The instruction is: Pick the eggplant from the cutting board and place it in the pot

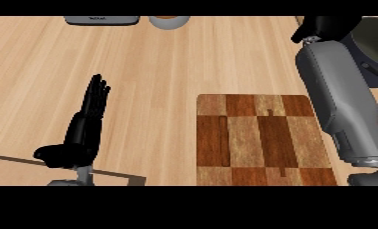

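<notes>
**Q:** Nearest the front edge of the counter (184,63), what is shown?

**A:** At front right, the cutting board (251,143), long axis running front to back, its chequered top bare. No eggplant lies on it. At front left, the left hand (83,133) rests with fingers straight and upright, holding nothing.

**Q:** Where, then, is the eggplant?

**A:** It shows nowhere in this view. The right forearm (336,93) runs along the board's right edge toward the counter's far right corner. There it ends in the right hand (323,27), a dark mass partly cut by the frame. Whether that hand is closed round the eggplant or not cannot be told.

**Q:** On which relation does the coming move turn?

**A:** On the right hand relative to the pot. A dark curved form (367,48) sits just beside the hand, at the counter's right edge. It is probably the pot's wall, though too little shows to be sure, and its opening is only partly in view. The right hand is far the nearer of the two, while the left is well apart, across the counter. If the eggplant is carried, the release would need the hand over that opening.

**Q:** What lies along the far edge?

**A:** A flat grey object (102,20) and, just to its right, a round vessel (170,22), both cut off and not otherwise identifiable
</notes>
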Robot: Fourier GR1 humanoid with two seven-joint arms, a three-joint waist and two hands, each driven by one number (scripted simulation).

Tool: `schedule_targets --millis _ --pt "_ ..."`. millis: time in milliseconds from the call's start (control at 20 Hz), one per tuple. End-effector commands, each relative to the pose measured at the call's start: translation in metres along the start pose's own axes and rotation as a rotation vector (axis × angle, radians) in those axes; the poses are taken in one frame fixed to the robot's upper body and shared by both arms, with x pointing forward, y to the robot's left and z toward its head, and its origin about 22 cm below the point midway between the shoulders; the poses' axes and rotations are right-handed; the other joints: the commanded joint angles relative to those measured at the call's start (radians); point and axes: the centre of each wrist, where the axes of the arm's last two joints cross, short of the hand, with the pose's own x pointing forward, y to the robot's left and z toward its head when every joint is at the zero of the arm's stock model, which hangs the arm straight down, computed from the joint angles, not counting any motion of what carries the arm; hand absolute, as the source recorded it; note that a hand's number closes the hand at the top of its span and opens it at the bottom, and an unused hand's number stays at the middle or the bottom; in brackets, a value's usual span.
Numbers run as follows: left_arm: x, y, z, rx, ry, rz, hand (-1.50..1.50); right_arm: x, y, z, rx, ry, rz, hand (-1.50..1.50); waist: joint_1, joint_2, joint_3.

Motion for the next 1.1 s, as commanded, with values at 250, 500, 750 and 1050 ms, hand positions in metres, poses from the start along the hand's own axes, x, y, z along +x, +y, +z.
schedule_targets --millis 250,500,750,1050 --pt "0.018 -0.011 -0.005 0.008 -0.003 -0.015 0.0 -0.082 0.012 -0.055 -0.029 0.096 0.008 1.5 0.001 0.0 0.0" --pt "0.0 0.007 0.002 -0.014 0.005 -0.008 0.0 -0.124 0.016 -0.078 0.023 0.115 0.006 1.5 0.002 0.001 0.0" --pt "-0.002 -0.001 -0.003 -0.002 0.01 -0.015 0.0 -0.17 0.043 -0.075 0.147 0.139 -0.015 1.5 -0.001 0.001 0.0" --pt "-0.013 -0.016 0.006 -0.023 -0.016 -0.001 0.0 -0.199 0.061 -0.08 0.246 0.236 0.004 1.5 0.026 0.012 0.002"
